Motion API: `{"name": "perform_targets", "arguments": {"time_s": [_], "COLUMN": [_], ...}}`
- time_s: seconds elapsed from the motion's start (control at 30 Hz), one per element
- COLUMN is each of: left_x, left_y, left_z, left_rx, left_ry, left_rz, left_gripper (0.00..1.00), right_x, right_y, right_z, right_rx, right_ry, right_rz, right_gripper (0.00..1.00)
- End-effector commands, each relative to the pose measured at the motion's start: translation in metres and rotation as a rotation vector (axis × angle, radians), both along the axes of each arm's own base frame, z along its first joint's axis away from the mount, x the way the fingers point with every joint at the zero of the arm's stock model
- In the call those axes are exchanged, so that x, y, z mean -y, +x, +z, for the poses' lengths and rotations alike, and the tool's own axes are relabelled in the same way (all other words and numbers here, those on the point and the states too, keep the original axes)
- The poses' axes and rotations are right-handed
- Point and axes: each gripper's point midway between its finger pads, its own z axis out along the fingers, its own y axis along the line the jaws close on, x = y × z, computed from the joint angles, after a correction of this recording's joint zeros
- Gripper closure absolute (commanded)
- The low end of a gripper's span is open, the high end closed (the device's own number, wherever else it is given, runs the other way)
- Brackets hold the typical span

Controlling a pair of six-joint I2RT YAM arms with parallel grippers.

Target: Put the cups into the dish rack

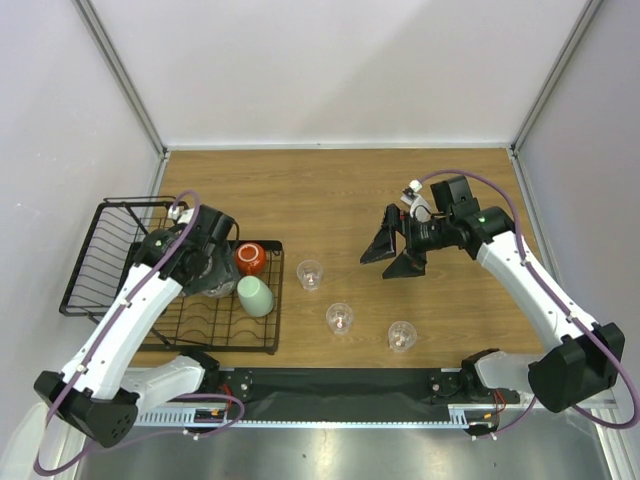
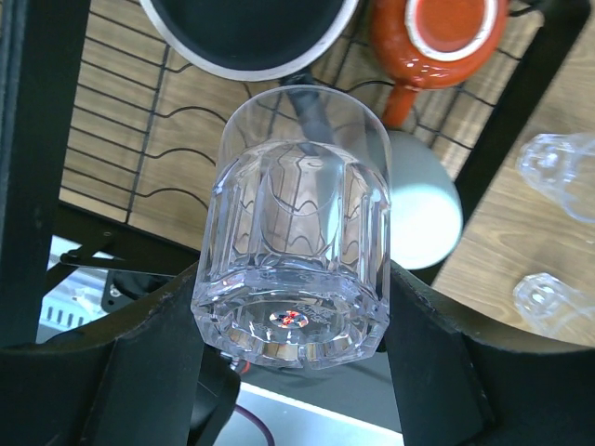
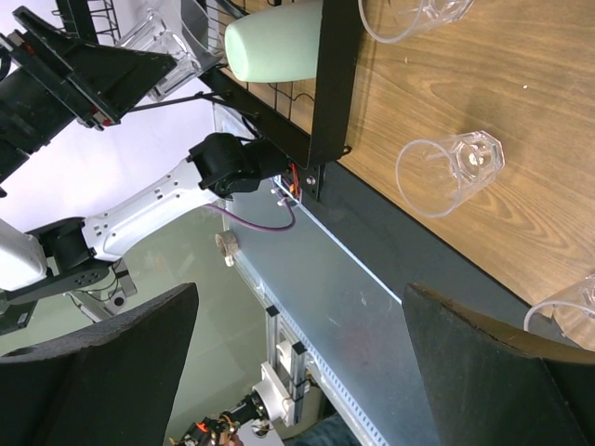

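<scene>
The black wire dish rack (image 1: 100, 270) sits at the table's left. On its grid lie an orange-red cup (image 1: 250, 258), a pale mint-green cup (image 1: 255, 296) and a dark mug (image 2: 246, 32). My left gripper (image 1: 205, 272) hovers over the rack, shut on a clear tumbler (image 2: 293, 232) held between its fingers (image 2: 139, 372). Three clear tumblers stand on the wood right of the rack (image 1: 310, 273), (image 1: 340, 318), (image 1: 402, 336). My right gripper (image 1: 392, 250) hangs open and empty above the table, beyond those tumblers. Its wrist view shows those three tumblers and the mint cup (image 3: 274, 42).
The rack's taller basket end (image 1: 130, 215) is at the far left by the wall. The rack's near frame bar (image 3: 330, 84) borders the wood. A black strip and metal rail (image 1: 340, 385) run along the table's near edge between the arm bases.
</scene>
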Motion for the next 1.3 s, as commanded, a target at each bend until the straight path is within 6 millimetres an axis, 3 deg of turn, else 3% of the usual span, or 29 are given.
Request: {"name": "perform_targets", "arguments": {"time_s": [0.0,1.27], "left_x": [-0.021,-0.020], "left_y": [-0.019,-0.049], "left_z": [-0.006,-0.046], "left_rx": [-0.077,-0.209], "left_ry": [0.089,0.062], "left_rz": [0.032,0.064], "left_gripper": [1.00,0.99], "right_x": [-0.002,0.005], "right_y": [0.004,0.009], "right_z": [0.000,-0.013], "right_rx": [0.018,-0.003], "right_ry": [0.012,0.002], "right_rz": [0.014,0.035], "right_gripper": [0.00,0.00]}}
